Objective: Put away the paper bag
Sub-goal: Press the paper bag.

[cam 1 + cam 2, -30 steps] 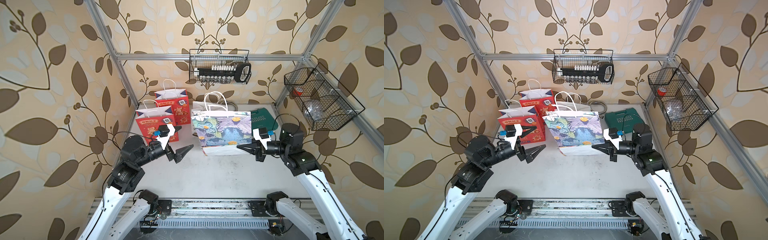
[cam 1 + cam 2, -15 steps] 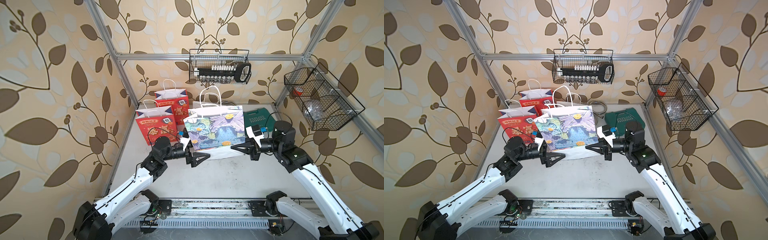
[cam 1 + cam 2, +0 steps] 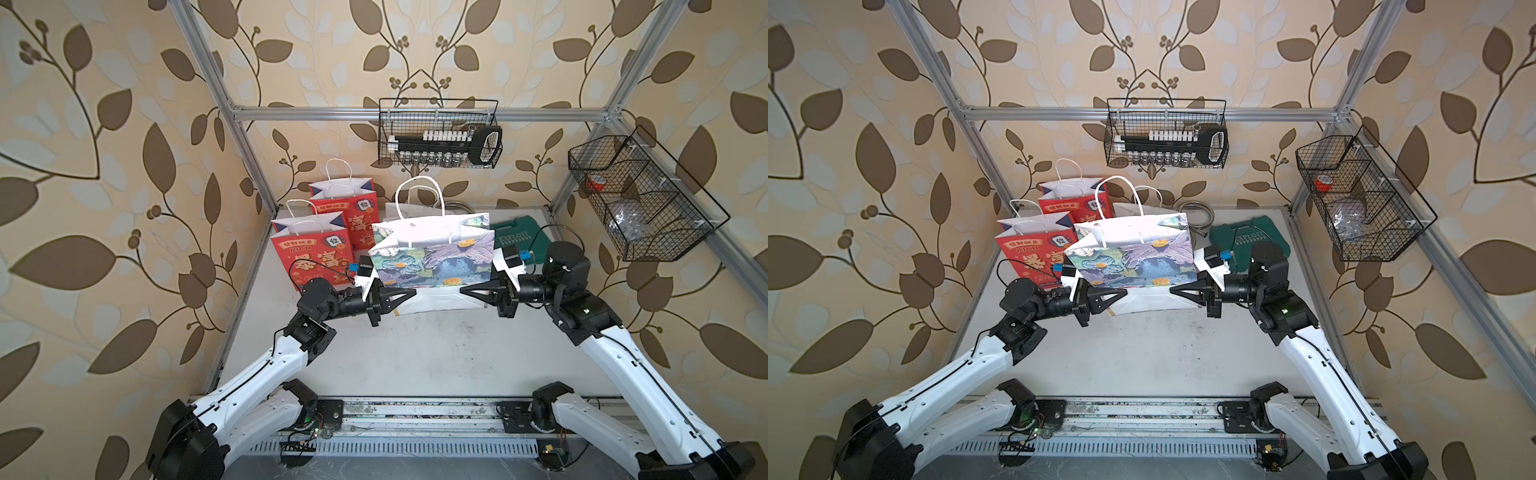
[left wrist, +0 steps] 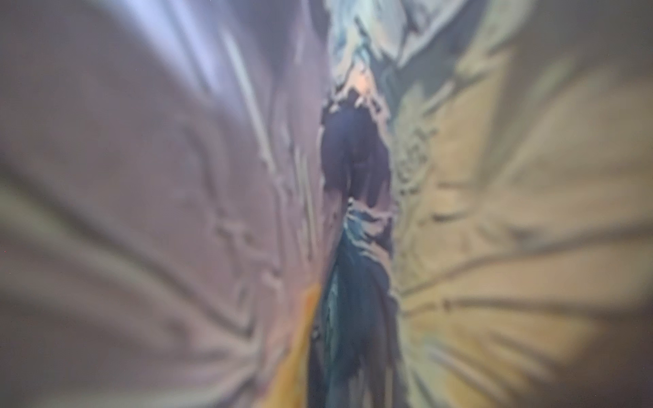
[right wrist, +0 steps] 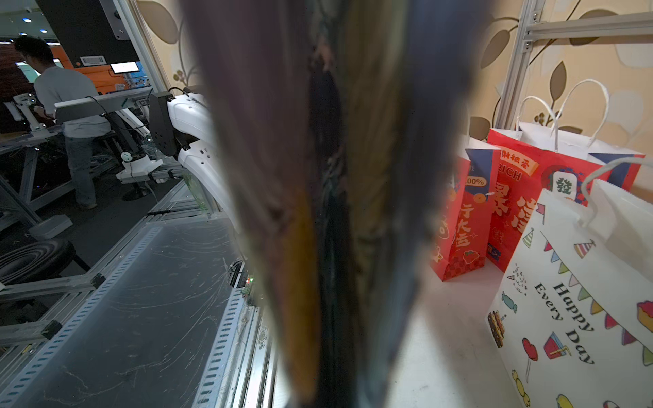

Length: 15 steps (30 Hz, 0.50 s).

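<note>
The paper bag has a painted blue and purple flower print, a white bottom and white cord handles. It hangs tilted over the table's middle between my two arms. My left gripper is shut on its lower left edge. My right gripper is shut on its lower right edge. The bag's blurred creased side fills the left wrist view. In the right wrist view the bag's edge runs down the centre. Neither wrist view shows the jaws.
Two red bags stand at the back left. Behind the held bag stands a white printed bag. A green case lies back right. Wire baskets hang on the back wall and right wall.
My left arm has reached in from the left and its gripper has shut on the bag's left edge. The bag has shifted left with the right gripper and now hangs tilted.
</note>
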Tool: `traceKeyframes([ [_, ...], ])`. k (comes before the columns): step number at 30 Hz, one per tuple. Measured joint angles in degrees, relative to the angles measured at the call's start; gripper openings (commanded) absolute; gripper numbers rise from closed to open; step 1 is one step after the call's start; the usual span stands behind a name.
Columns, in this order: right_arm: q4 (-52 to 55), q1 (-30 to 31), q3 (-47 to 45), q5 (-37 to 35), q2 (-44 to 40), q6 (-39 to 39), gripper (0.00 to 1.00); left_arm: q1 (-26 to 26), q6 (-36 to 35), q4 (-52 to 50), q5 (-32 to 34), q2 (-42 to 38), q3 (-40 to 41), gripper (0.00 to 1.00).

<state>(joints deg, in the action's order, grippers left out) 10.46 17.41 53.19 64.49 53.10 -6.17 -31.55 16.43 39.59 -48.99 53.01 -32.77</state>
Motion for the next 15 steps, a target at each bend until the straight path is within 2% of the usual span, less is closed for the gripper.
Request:
traceKeyframes([
  [1, -0.1, 0.0, 0.0, 0.0, 0.0, 0.2, 0.0, 0.0, 0.5, 0.2, 0.0, 0.0, 0.0, 0.43],
  [2, -0.1, 0.0, 0.0, 0.0, 0.0, 0.2, 0.0, 0.0, 0.6, 0.5, 0.2, 0.0, 0.0, 0.53],
  [3, -0.1, 0.0, -0.1, 0.0, -0.1, 0.4, 0.0, 0.0, 1.1, 0.9, 0.9, 0.0, -0.1, 0.55],
  [4, 0.0, 0.0, -0.2, 0.0, -0.1, 0.4, 0.0, 0.0, 1.6, 1.2, 1.5, -0.1, -0.2, 0.53],
  [6, 0.3, 0.0, -0.3, 0.0, -0.1, 0.4, 0.0, 0.0, 2.1, 1.4, 2.3, -0.4, -0.3, 0.4],
  [8, 0.5, -0.1, -0.4, 0.0, -0.1, 0.4, 0.0, 0.0, 2.7, 1.9, 2.8, -0.5, -0.7, 0.22],
  [10, 0.5, -0.1, -0.4, -0.1, -0.1, 0.4, 0.0, 0.0, 3.1, 2.2, 2.8, -0.5, -1.5, 0.0],
  [15, 0.5, -0.3, -0.4, -0.2, -0.2, 0.3, 0.0, 0.0, 3.8, 2.6, 2.5, -0.6, -2.1, 0.0],
])
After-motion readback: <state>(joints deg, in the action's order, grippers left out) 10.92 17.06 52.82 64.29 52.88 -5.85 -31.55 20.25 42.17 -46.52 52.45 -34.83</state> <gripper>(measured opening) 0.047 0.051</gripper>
